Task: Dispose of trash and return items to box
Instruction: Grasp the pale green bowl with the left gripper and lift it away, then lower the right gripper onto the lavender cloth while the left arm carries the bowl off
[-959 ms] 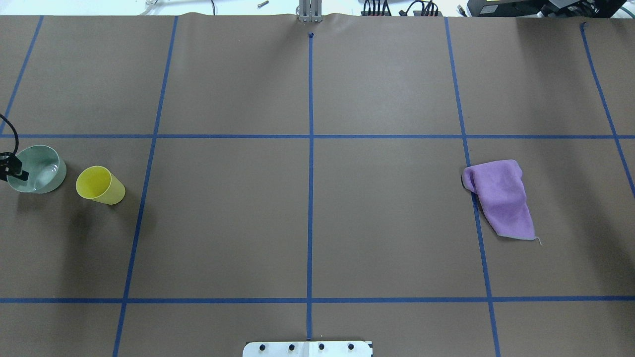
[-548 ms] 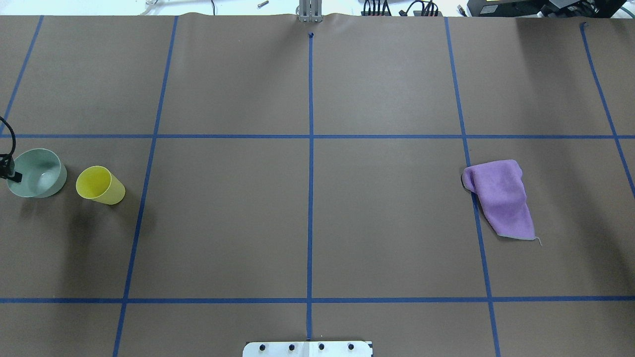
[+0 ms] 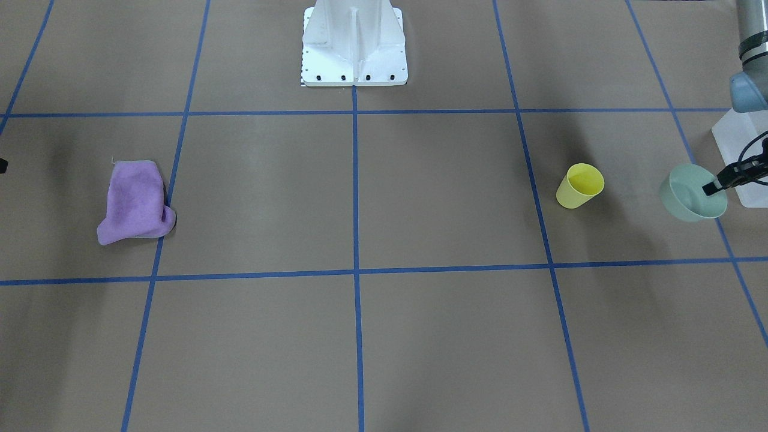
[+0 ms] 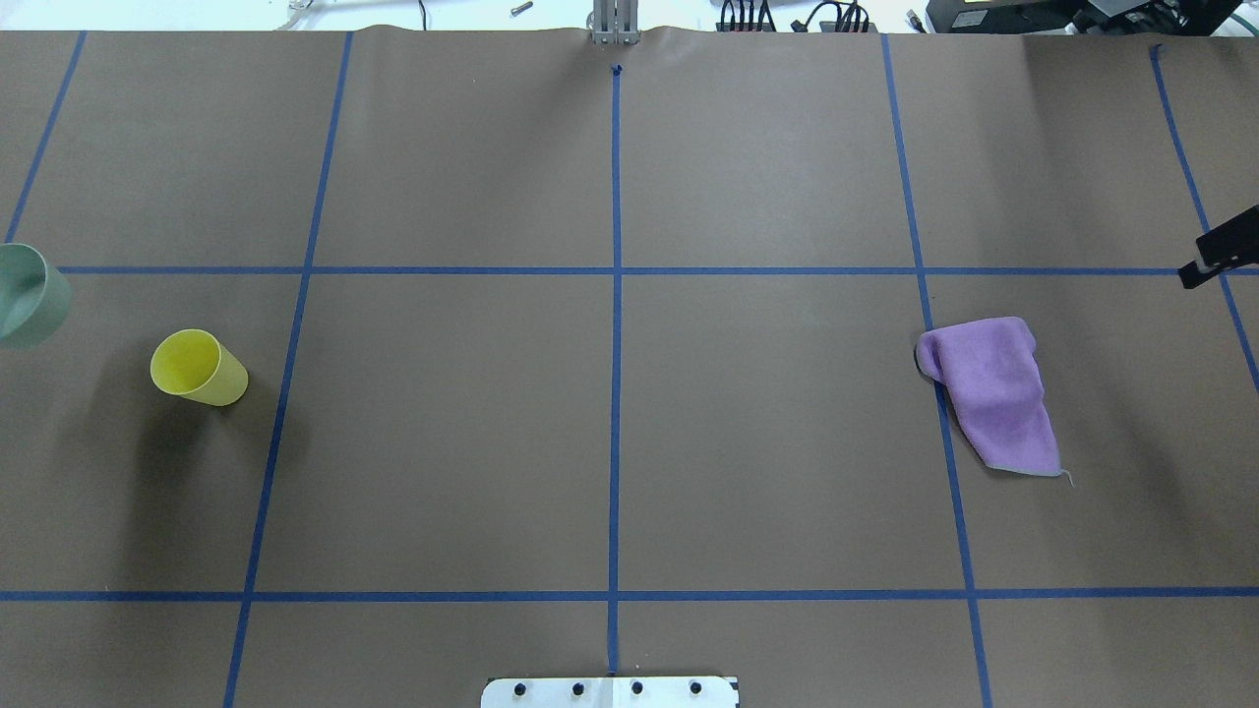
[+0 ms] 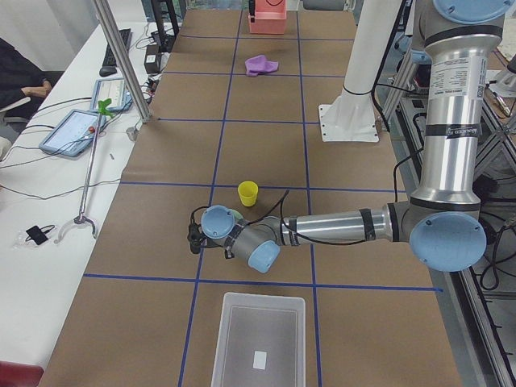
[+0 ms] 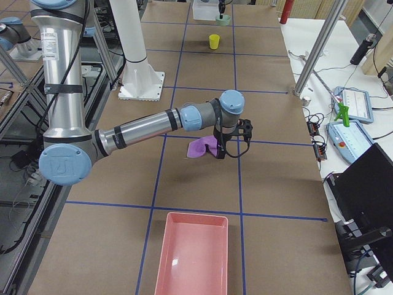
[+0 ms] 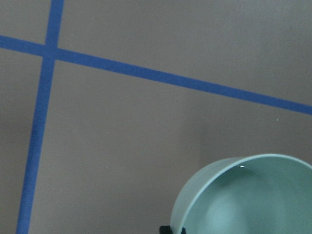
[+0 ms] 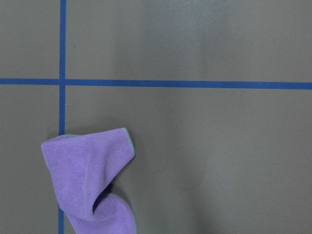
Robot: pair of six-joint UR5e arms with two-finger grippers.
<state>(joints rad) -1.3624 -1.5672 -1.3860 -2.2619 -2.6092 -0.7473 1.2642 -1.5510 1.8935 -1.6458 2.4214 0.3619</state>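
While my left fingers (image 3: 711,188) pinch the mint bowl (image 3: 687,195) at the front view's right edge, beside the box (image 3: 733,138), the yellow cup (image 3: 579,186) stands left of it. Overhead, far right, my right fingers (image 4: 1220,256): spread or not, I cannot tell.

- I see the mint-green bowl (image 7: 243,200) lower R, cut off by btm and R edges, interior facing cam.
- Black fingertip (image 7: 170,229) just visible at btm edge, against bowl's outer wall.
- Two blue tape lines (image 7: 161,76) cross upper L on brown table cover (image 7: 117,146).
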